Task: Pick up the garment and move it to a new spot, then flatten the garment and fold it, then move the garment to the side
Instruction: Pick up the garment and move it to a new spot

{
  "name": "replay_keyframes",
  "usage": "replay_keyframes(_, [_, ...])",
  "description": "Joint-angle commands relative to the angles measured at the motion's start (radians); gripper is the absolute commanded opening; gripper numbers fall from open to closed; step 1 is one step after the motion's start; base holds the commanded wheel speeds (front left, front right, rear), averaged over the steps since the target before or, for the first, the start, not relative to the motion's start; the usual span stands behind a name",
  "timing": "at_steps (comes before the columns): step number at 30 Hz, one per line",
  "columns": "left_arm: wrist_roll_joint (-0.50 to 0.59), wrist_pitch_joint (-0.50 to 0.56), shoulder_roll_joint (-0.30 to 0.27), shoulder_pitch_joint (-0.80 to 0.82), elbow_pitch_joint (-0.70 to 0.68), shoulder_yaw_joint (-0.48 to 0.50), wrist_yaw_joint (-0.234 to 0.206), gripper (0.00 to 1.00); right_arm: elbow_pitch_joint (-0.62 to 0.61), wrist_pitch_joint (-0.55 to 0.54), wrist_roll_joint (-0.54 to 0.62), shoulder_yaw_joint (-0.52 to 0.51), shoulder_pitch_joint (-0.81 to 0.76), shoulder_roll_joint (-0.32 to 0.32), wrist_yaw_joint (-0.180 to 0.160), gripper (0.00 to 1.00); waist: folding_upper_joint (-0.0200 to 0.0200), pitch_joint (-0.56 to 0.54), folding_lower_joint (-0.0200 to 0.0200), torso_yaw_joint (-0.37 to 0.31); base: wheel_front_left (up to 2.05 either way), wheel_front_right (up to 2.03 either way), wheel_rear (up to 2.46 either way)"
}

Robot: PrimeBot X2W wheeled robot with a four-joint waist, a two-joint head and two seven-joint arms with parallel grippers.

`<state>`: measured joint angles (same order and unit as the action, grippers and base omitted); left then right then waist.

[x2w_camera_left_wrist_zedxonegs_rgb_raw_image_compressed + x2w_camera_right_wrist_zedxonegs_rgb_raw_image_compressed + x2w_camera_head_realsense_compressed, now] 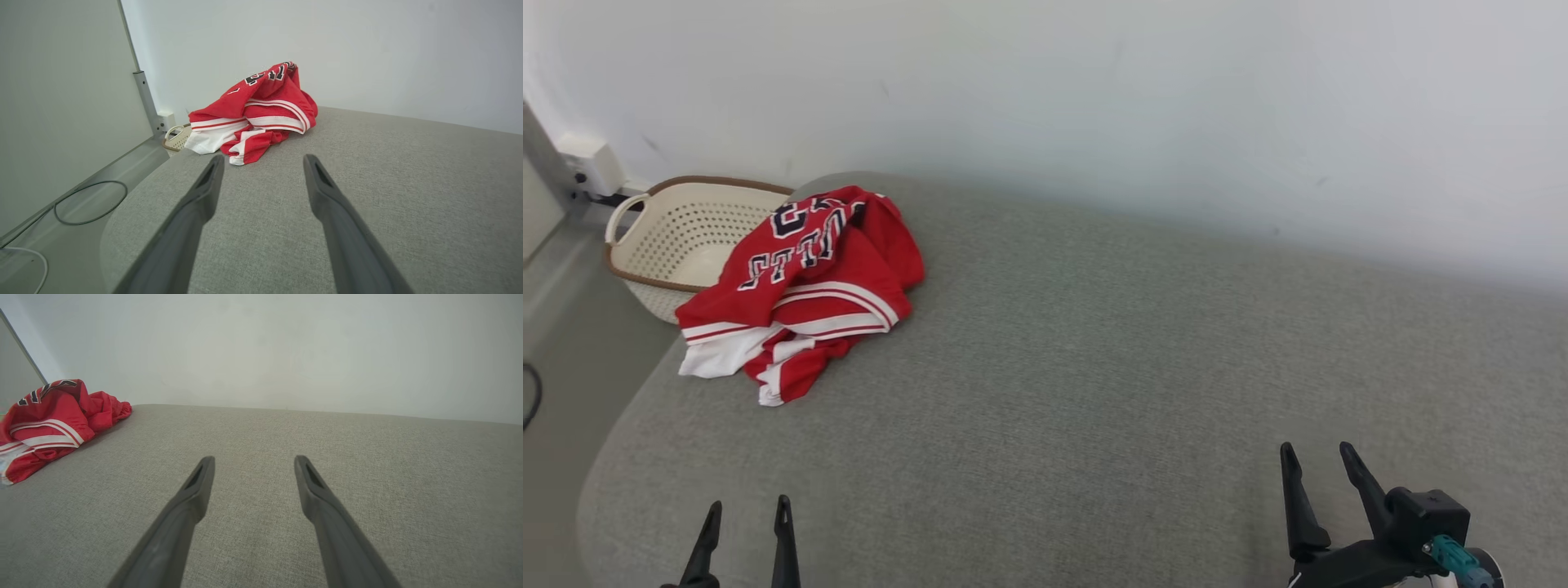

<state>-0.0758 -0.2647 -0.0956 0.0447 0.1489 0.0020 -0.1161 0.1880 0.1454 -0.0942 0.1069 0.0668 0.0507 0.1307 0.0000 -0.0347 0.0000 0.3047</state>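
With left gripper (749,506) and right gripper (1316,451) spread wide, empty, at lower frame, pinch likely light, limp, slippery garment (809,278), upper left, by a raised fold.

Black right claw (1316,451), teal connector (1450,555)

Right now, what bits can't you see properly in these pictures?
- Red garment: in the head view it is crumpled on itself, so the lettering is folded and not fully readable. In the right wrist view the left edge cuts it off.
- Basket: in the head view the garment covers its right side. In the left wrist view it is too small for detail.
- Left gripper: in the head view the bottom edge cuts off all but its open fingers.
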Motion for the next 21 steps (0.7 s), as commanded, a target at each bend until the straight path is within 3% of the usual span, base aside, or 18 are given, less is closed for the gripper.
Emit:
replay_keyframes(1, [0.004,-0.003,-0.009,-0.001,0.000,0.007,-0.002,1.00,0.004,0.003,-0.004,0.004,-0.004,-0.001,0.000,1.00,0.0000,-0.013,0.0000,0.028,0.00,0.00,0.00])
replay_keyframes(21, [-0.004,-0.003,0.001,-0.010,-0.036,0.036,-0.006,1.00,0.012,0.007,-0.020,0.025,0.005,-0.001,0.000,1.00,0.0000,-0.017,0.0000,0.051,0.00,0.00,0.00])
